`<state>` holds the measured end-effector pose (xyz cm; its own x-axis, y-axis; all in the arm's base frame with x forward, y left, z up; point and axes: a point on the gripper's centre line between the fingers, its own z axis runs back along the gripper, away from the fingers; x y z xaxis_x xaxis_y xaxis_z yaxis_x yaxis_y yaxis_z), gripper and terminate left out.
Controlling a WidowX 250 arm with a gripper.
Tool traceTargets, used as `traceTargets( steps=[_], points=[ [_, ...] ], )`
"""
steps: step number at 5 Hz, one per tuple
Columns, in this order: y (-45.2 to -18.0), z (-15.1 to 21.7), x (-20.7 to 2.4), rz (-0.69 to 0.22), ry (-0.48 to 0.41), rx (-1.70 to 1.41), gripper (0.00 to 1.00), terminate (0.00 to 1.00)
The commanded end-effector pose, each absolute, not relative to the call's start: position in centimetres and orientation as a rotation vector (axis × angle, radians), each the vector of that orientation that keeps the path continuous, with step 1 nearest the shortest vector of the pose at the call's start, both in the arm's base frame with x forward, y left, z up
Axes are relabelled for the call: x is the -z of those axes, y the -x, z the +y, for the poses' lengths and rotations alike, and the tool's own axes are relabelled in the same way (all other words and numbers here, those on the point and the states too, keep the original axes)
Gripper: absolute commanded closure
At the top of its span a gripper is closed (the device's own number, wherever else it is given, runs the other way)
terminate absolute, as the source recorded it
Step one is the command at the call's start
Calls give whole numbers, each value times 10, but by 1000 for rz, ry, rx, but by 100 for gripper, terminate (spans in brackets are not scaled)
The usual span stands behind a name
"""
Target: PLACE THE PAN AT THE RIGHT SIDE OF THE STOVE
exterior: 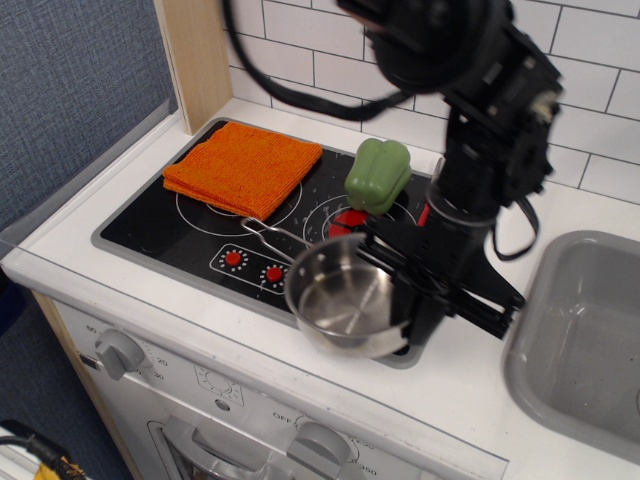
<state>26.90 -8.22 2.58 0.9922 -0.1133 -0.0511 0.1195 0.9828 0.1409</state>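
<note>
The pan (345, 297) is a small shiny steel saucepan with a thin wire handle pointing left. It sits low over the front right part of the black stove (200, 235), near the stove's front rim. My gripper (405, 300) is shut on the pan's right rim, with the black arm rising behind it. The arm hides the right burner's right half and most of the stove's right edge.
A folded orange cloth (243, 167) lies on the left burner. A green toy pepper (379, 175) stands at the back of the right burner. A grey sink basin (585, 340) is at the right. White tiled wall behind; a wooden post (195, 60) at the back left.
</note>
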Motion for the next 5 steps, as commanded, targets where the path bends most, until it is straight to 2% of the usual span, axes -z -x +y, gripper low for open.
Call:
traceTargets(
  steps=[1,2,3,4,5],
  points=[
    [-266,-93,-24,44,-150,106,0,0],
    [-266,-94,-38,-20,-92,107,0,0],
    [-269,-89,-60,-92,32,73,0,0],
    [-272,-79,-79,-137,85,25,0,0],
    [-275,-72,-80,-133,78,8,0,0]
  ],
)
